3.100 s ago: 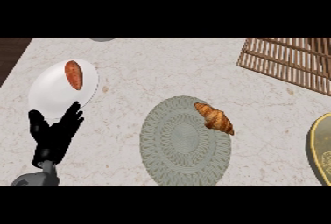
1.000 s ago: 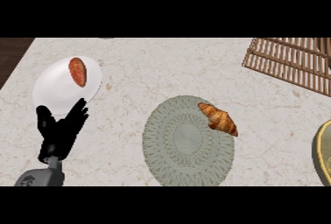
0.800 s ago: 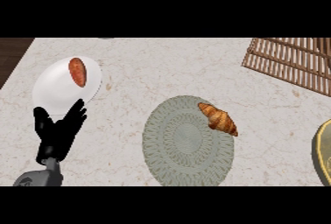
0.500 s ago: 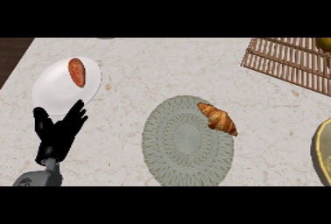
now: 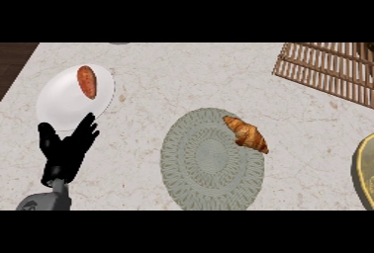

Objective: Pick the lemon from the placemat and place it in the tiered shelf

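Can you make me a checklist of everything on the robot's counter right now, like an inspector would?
Surface: pale speckled stone counter, dark strip at far left.
Job's things: round grey-green placemat holds a croissant on its right edge; no lemon seen. Slatted wooden shelf at top right.
Clutter: white plate with a reddish-brown oblong food; yellowish rim at right edge.
Hands: left hand open, fingers up, resting beside the plate; right hand not in view.
Cables: nothing seen.
Surroundings: nothing seen.
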